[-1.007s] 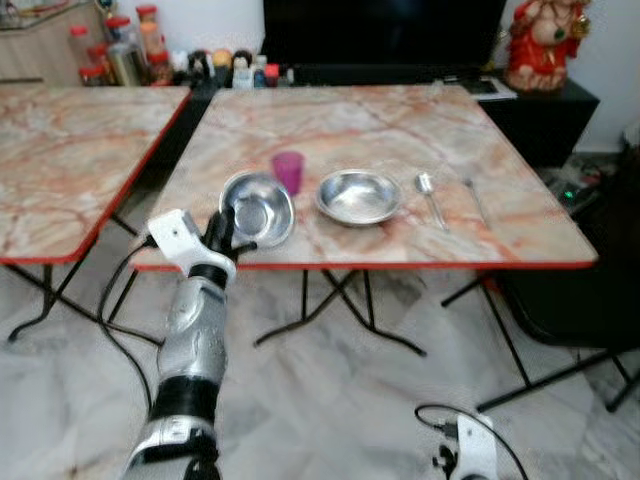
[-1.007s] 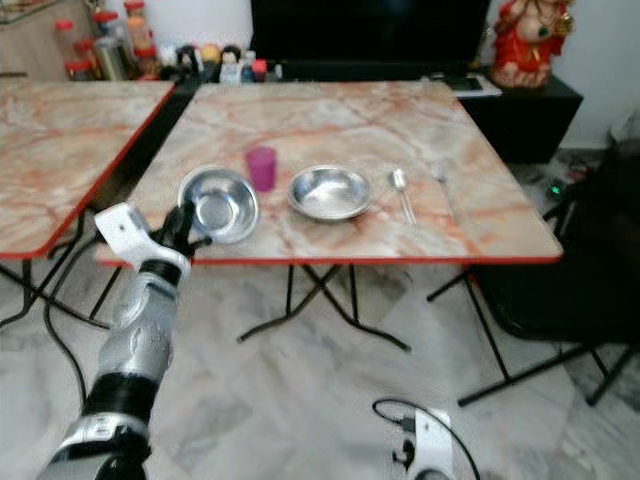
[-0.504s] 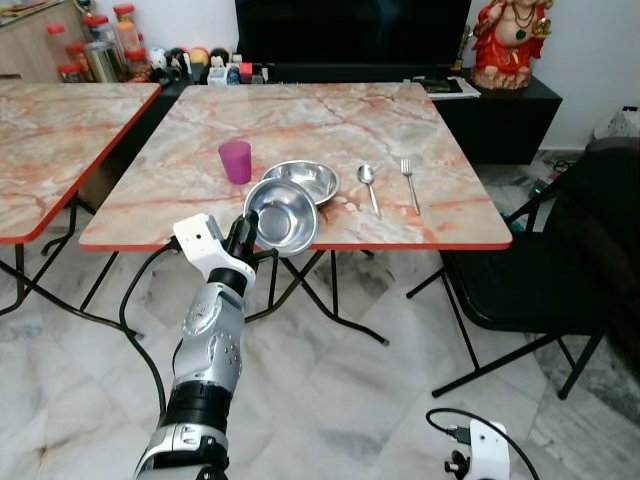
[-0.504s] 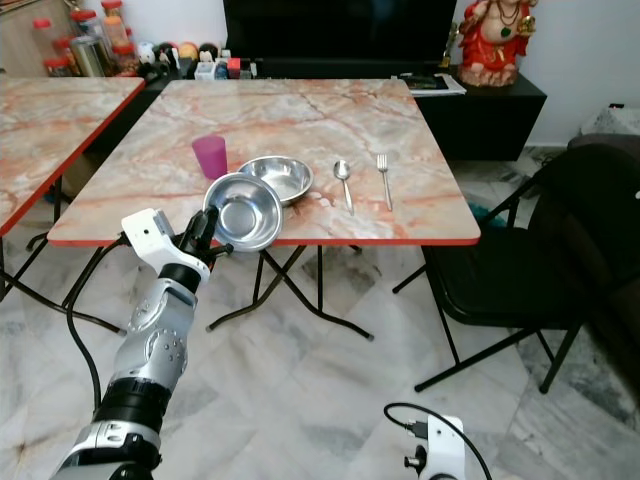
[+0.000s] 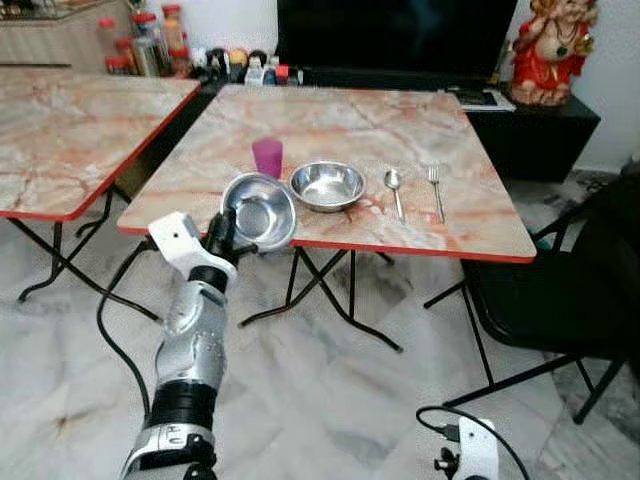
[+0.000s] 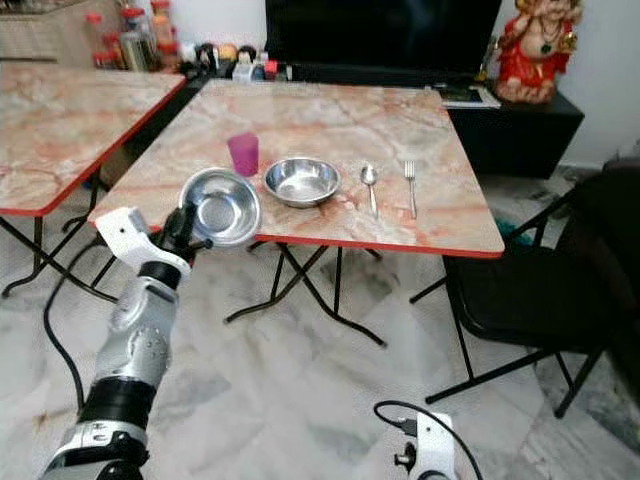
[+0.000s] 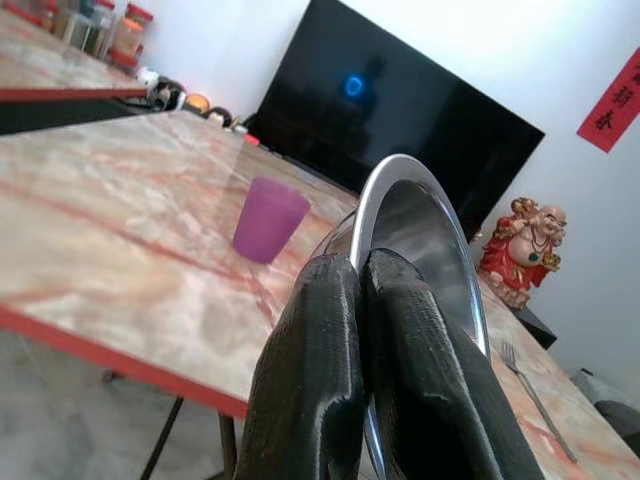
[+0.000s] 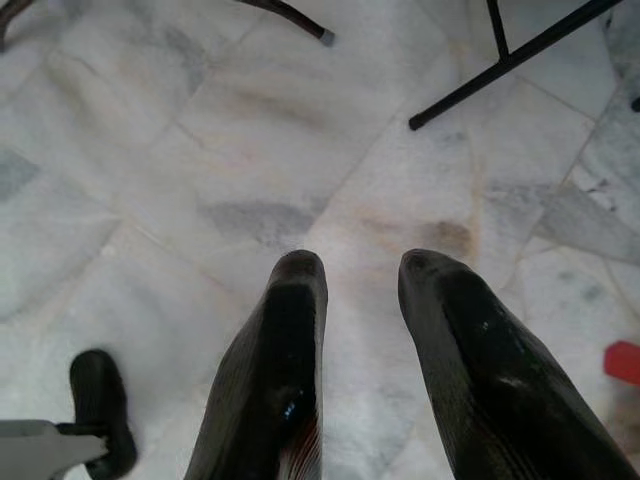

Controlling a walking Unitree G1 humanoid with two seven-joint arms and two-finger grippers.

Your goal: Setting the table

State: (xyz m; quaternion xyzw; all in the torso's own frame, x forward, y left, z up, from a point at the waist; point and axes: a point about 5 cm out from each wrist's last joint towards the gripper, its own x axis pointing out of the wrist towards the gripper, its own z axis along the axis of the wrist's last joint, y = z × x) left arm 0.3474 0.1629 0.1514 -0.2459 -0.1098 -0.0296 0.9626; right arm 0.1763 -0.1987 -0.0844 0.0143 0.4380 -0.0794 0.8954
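Observation:
My left gripper [image 5: 224,236] is shut on the rim of a steel bowl [image 5: 259,209]. It holds the bowl tilted at the front left edge of the marble table [image 5: 340,120]. In the left wrist view the two black fingers [image 7: 320,340] pinch the bowl rim [image 7: 425,215] between them. On the table stand a purple cup [image 5: 267,157], a second steel bowl [image 5: 327,185], a spoon [image 5: 394,187] and a fork [image 5: 436,190] in a row. My right gripper [image 8: 360,268] hangs low over the floor, open with nothing between its fingers.
A second marble table [image 5: 70,130] stands to the left with a gap between the two. A black chair [image 5: 560,290] is at the right, by the table's front corner. Jars [image 5: 150,45], a dark TV and a red statue [image 5: 550,50] line the back. Folding table legs [image 5: 330,300] cross the tiled floor.
The camera has moved, so the whole picture has shifted. The held bowl stays in my left gripper and now lies further left of the table's bowl than half a second ago.

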